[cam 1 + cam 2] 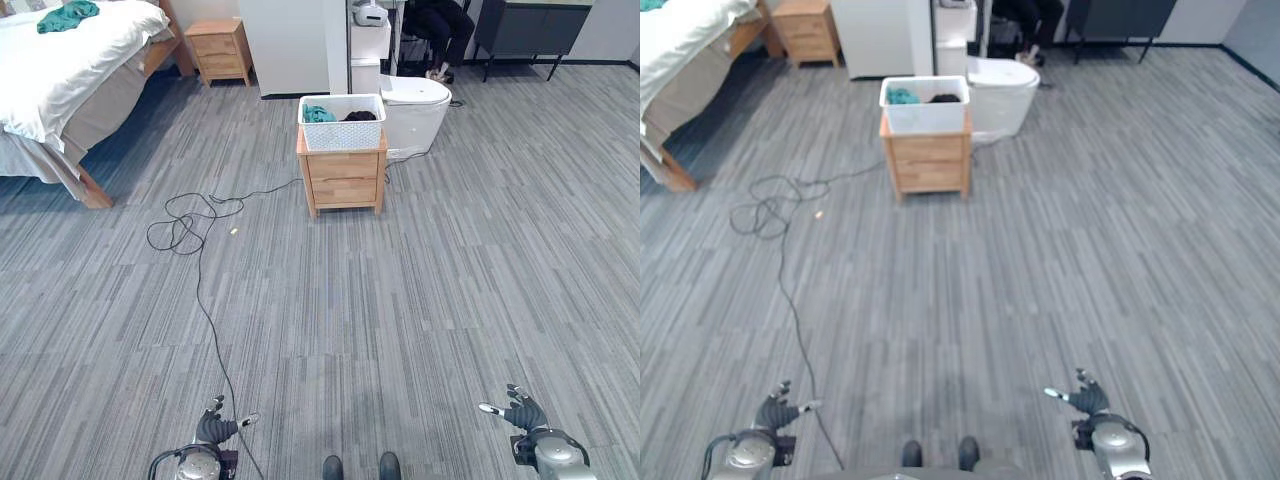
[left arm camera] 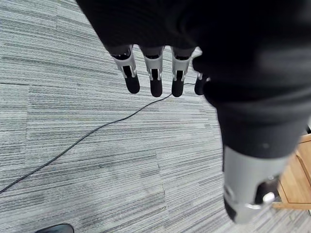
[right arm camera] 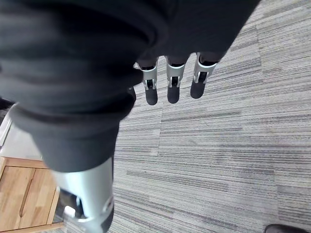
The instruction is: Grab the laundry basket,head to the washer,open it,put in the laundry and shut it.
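Note:
A white laundry basket (image 1: 341,128) with teal and dark clothes in it stands on a small wooden nightstand (image 1: 343,180) far ahead, in the middle of the room. Right behind it sits a low white round-topped toilet (image 1: 414,108). My left hand (image 1: 216,426) hangs low at the lower left, fingers straight and holding nothing. At the lower right my right hand (image 1: 522,412) is likewise open and empty. Both hands are far from the basket, over grey carpet.
A bed (image 1: 70,60) with white bedding and a teal garment (image 1: 68,15) stands at the far left. A second wooden nightstand (image 1: 220,50) is beside it. A person sits on a chair (image 1: 437,30) behind the toilet. A dark cabinet (image 1: 530,28) stands at the back right.

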`<state>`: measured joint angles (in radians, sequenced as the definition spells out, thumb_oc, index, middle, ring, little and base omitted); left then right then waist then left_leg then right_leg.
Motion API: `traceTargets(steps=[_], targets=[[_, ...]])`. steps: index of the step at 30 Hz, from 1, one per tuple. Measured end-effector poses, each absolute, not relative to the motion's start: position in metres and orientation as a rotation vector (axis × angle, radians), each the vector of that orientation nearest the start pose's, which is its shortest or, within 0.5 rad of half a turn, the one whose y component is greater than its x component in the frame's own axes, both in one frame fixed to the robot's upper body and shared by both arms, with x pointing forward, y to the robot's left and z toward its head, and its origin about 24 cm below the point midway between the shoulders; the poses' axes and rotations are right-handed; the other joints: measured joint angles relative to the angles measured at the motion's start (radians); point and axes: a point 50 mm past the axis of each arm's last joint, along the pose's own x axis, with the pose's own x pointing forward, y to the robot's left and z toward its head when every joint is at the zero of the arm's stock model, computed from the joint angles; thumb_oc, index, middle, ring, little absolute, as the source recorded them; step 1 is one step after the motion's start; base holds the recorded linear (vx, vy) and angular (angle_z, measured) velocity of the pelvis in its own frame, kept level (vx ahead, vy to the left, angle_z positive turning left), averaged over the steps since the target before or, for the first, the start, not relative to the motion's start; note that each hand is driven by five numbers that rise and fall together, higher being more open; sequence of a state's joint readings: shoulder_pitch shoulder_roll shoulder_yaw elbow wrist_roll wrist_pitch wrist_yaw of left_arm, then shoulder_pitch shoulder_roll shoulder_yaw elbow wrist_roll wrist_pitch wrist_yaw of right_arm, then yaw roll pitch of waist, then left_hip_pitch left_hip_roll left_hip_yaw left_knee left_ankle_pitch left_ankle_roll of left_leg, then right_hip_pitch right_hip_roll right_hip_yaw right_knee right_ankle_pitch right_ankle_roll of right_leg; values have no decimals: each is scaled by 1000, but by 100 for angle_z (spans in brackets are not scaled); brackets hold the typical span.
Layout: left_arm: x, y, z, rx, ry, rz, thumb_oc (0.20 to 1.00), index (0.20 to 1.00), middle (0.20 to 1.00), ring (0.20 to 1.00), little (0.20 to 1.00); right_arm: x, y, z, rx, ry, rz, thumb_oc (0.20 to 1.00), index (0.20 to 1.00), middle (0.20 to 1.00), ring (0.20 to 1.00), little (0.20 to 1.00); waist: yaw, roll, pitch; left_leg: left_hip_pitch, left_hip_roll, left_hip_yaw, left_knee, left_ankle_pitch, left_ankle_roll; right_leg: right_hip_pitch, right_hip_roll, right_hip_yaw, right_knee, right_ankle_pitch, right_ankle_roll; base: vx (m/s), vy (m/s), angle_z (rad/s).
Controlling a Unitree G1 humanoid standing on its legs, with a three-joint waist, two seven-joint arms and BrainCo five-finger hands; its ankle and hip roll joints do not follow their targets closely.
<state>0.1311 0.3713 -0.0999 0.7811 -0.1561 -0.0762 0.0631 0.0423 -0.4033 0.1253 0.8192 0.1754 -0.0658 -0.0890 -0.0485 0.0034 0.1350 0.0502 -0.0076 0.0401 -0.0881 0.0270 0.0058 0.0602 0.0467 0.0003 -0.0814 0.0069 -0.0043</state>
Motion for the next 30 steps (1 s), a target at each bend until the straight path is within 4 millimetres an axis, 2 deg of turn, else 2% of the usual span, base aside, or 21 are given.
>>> traceTargets(steps=[9,13,15,18,21,22,23,24,25,27,30], targets=[[123,268,-116,262,862,169,1000,1000,1000,1000,1000,156,-276,-104,-297,787,-208,1000,1000,1000,1000,1000,1,0,13,-10,-10,-8,4,-6,9,-7,-9,-8,0,1,1,53,51,2],[132,267,-113,261,836,163,1000,1000,1000,1000,1000,161,-276,-102,-298,775,-215,1000,1000,1000,1000,1000,22,-4,19,-29,-12,4,6,-8,13,-33,-11,-1,1,2,1,42,122,-8],[142,269,-108,262,804,173,1000,1000,1000,1000,1000,169,-276,-98,-302,753,-225,1000,1000,1000,1000,1000,21,-17,34,-41,-19,14,6,-13,22,-59,-13,14,15,14,3,44,182,-28],[151,272,-103,269,780,181,1000,1000,1000,1000,1000,186,-274,-91,-279,707,-231,1000,1000,1000,1000,1000,21,-19,59,-65,-7,37,6,-17,39,-162,-2,29,163,3,19,51,112,-31],[163,273,-98,277,749,183,1000,1000,1000,1000,1000,182,-273,-93,-273,724,-238,1000,1000,1000,1000,1000,17,-26,75,-53,-13,36,6,-32,63,-254,-11,21,365,-43,78,101,70,-3],[165,274,-96,282,743,184,1000,1000,1000,1000,1000,186,-271,-92,-269,717,-236,1000,1000,1000,1000,1000,18,-26,96,-35,-14,39,7,-19,65,-317,-22,12,502,-77,102,149,44,11],[165,273,-96,281,743,184,1000,1000,1000,1000,1000,181,-270,-95,-267,729,-235,1000,1000,1000,1000,1000,0,-28,96,-26,-24,32,7,-27,70,-342,-39,-4,541,-106,105,236,50,17],[165,274,-96,282,742,187,1000,1000,1000,1000,1000,179,-270,-96,-265,735,-235,1000,1000,1000,1000,1000,-3,-26,97,-20,-34,27,7,-45,78,-363,-51,-1,555,-111,108,252,26,10],[166,274,-96,283,741,191,1000,1000,1000,1000,1000,179,-269,-96,-263,733,-234,1000,1000,1000,1000,1000,-2,-36,104,-6,-46,28,6,-58,90,-398,-67,-8,566,-111,107,379,-22,-7],[158,273,-102,286,780,183,1000,1000,1000,1000,1000,178,-266,-97,-256,731,-229,1000,1000,1000,1000,1000,-10,-34,108,15,-65,26,7,-83,97,-464,-92,-29,430,-106,113,348,-44,-2],[157,273,-103,286,789,187,1000,1000,1000,1000,1000,168,-266,-102,-253,760,-235,1000,1000,1000,1000,1000,-33,-37,108,54,-79,-15,26,-114,93,-463,-109,-78,211,-68,136,216,-70,39]])
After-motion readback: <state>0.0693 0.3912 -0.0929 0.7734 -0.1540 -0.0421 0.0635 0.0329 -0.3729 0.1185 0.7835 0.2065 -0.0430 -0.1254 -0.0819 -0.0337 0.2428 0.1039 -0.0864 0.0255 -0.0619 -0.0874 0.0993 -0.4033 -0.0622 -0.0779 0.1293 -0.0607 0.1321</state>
